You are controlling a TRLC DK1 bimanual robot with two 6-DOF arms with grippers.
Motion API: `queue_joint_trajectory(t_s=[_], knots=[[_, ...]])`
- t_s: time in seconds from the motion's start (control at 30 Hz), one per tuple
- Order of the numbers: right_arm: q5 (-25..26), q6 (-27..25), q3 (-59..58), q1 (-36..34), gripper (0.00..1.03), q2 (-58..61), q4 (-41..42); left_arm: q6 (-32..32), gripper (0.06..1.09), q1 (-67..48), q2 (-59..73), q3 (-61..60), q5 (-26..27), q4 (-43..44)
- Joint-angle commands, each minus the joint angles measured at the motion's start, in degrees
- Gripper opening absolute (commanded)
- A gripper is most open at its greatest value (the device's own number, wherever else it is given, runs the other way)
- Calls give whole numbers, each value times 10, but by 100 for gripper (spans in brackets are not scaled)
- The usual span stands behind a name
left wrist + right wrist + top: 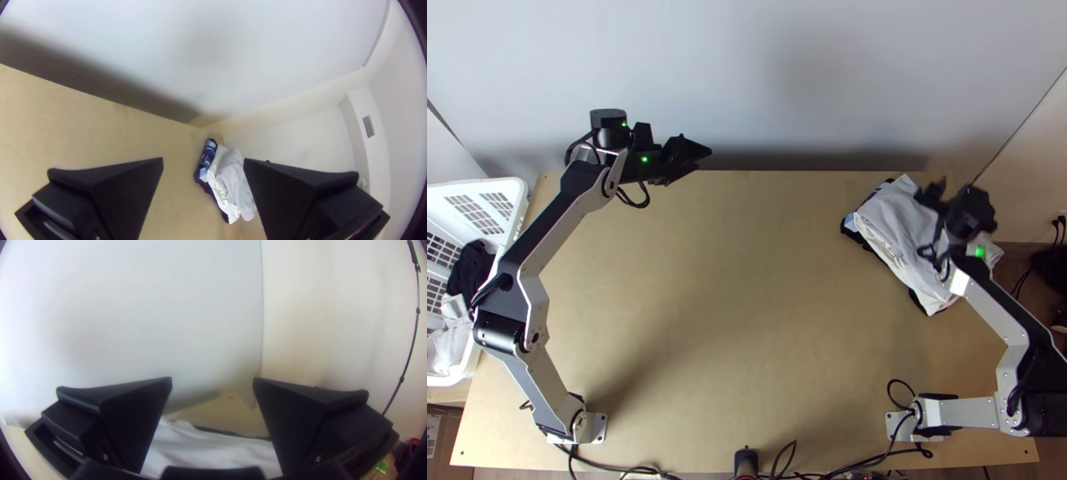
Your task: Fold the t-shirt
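Note:
A white shirt (899,228) lies folded and somewhat rumpled on darker cloth at the table's far right; how many layers it has, I cannot tell. My right gripper (953,198) is over its far right part, hiding some of it. In the right wrist view my right gripper (212,383) is open above white cloth (204,449), nothing between its fingers. Near the far left edge, my left gripper (695,152) is well apart from the shirt. The left wrist view shows my left gripper (203,162) open and empty, with the white shirt (229,182) farther off.
Blue patterned and dark cloth (853,222) shows along the shirt's left side. A white basket (515,196) with dark and white cloth stands left of the table. A pale wall (787,80) rises behind the far edge. Bare wood (731,304) spans the middle; cables run along the near edge.

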Motion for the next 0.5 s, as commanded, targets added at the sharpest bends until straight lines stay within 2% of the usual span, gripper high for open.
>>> queue_joint_trajectory(t_s=[0.0, 0.13, 0.23, 0.47], knots=[[3, 26, 107, 83, 85, 82, -14, -6, 94, 8, -9, -1, -1, 1], [-1, 67, 154, 91, 85, 193, -14, -7, 94, 18, -24, -3, -1, -5], [-4, 78, 181, 91, 85, 263, -14, -7, 94, 31, -34, -9, -1, -8], [-8, 92, 196, 87, 85, 314, -19, 9, 94, 44, -39, -44, -18, -5]])
